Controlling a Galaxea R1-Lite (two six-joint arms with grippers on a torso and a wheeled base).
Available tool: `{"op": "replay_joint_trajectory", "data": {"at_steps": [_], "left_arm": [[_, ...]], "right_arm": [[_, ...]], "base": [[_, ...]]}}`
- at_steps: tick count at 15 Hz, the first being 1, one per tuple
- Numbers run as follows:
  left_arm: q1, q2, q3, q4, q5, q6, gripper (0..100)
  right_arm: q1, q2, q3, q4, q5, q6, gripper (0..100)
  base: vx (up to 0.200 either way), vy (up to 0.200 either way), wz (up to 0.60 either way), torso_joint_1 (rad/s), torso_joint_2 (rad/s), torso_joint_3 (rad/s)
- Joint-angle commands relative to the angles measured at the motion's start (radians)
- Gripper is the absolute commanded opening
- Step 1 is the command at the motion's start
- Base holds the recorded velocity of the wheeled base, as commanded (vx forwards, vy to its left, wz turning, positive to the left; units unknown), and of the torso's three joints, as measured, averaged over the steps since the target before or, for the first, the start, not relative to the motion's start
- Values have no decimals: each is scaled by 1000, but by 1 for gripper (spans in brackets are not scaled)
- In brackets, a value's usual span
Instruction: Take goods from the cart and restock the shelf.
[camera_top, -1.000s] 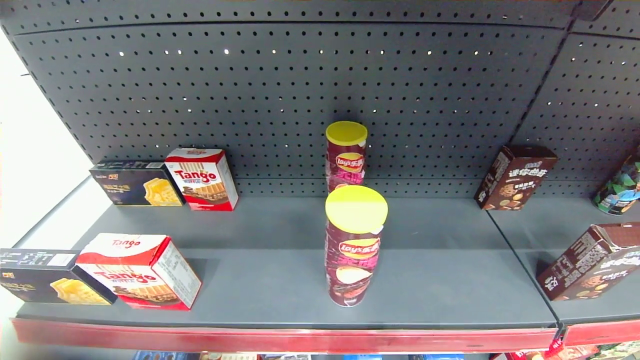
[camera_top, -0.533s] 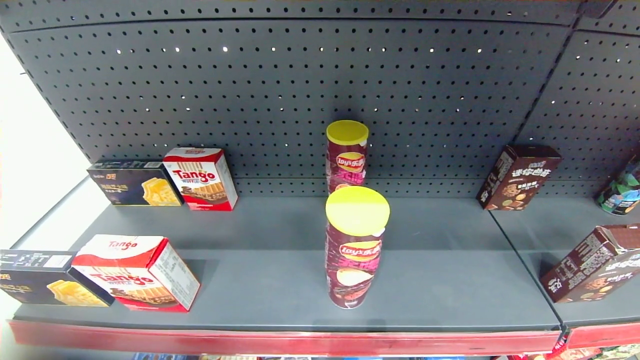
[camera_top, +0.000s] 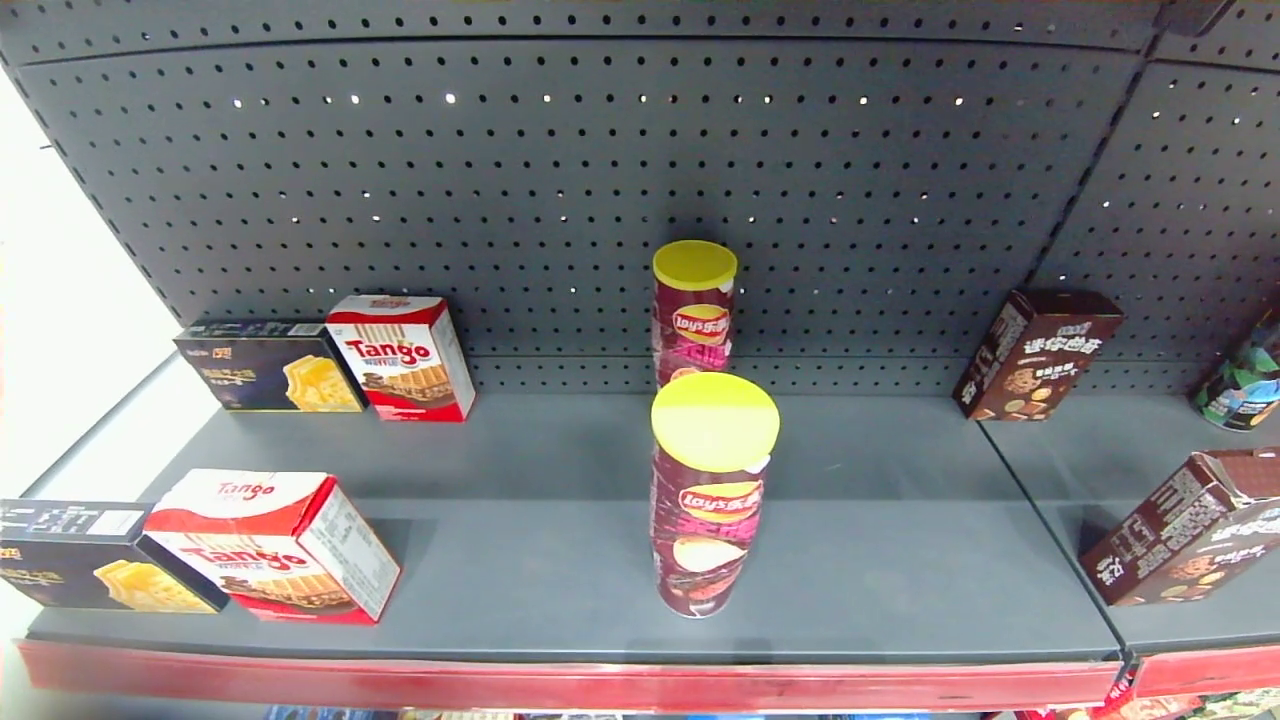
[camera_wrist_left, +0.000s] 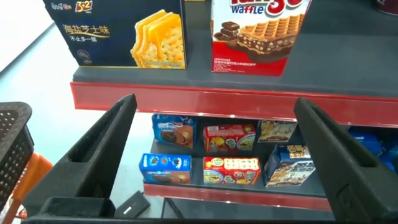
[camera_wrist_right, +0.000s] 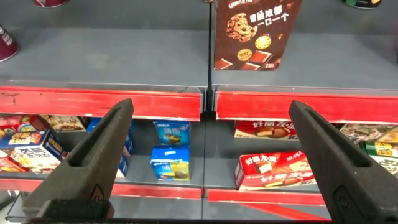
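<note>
The left gripper (camera_wrist_left: 216, 106) and the right gripper (camera_wrist_right: 211, 107) are both wide open and hold nothing, and they sit low down in front of the shelf (camera_top: 560, 560), lower than the front chip can (camera_top: 708, 500). That tall can stands close to the shelf's front edge, so I think an arm coming up with new goods could bump it and knock it over or off. I count two chip cans, with the back chip can (camera_top: 694, 305) right behind the front one. To its left are two red wafer boxes (camera_top: 405, 355) and two black cracker boxes (camera_top: 268, 365), and to its right are two brown cookie boxes (camera_top: 1035, 350) and one green can (camera_top: 1240, 385).
</note>
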Motion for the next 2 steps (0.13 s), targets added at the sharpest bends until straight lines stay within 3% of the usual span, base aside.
{"op": "replay_joint_trajectory", "data": {"at_steps": [1, 2], "left_arm": [[0, 0, 0, 0, 0, 0, 100], [0, 0, 0, 0, 0, 0, 100]], "right_arm": [[0, 1, 0, 0, 0, 0, 100], [0, 1, 0, 0, 2, 0, 100]], "base": [[0, 0, 0, 0, 0, 0], [0, 0, 0, 0, 0, 0]]}}
